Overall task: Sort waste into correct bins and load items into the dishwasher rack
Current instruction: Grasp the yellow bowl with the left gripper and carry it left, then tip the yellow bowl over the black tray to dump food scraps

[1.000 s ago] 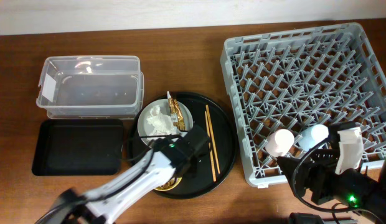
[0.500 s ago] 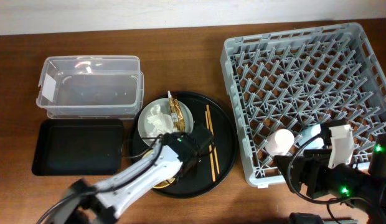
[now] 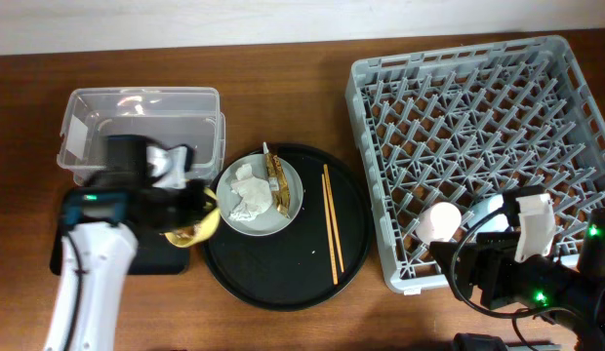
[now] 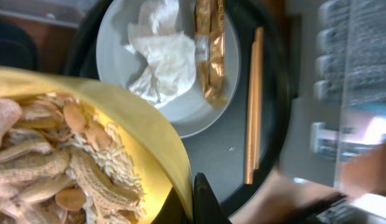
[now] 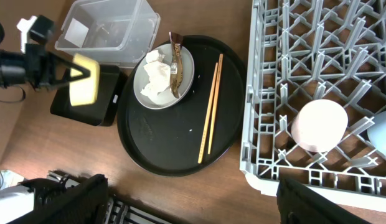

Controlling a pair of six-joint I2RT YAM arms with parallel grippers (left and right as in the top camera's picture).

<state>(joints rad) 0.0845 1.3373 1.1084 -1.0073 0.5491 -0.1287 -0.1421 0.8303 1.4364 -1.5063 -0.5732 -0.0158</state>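
My left gripper (image 4: 190,200) is shut on the rim of the yellow bowl (image 4: 149,134), which is full of beige-brown food scraps (image 4: 50,171). In the overhead view it holds the bowl (image 3: 195,230) tilted over the right end of the black rectangular tray (image 3: 107,234), beside the clear tub (image 3: 137,136). The grey plate (image 3: 286,207) holds crumpled tissue (image 3: 246,190) and a gold wrapper (image 3: 276,177). Chopsticks (image 3: 331,219) lie to its right. The pink cup (image 3: 442,221) stands upside down in the rack (image 3: 478,107). My right gripper (image 5: 193,204) is open and empty by the rack's near edge.
The plate and chopsticks lie on a big round black tray (image 3: 283,283). A light blue cup (image 5: 383,134) shows at the edge of the right wrist view, in the rack. Bare wooden table lies in front of the round tray.
My left arm has lifted the yellow bowl off the round tray and swung it left, over the black rectangular tray. The right arm has hardly moved.
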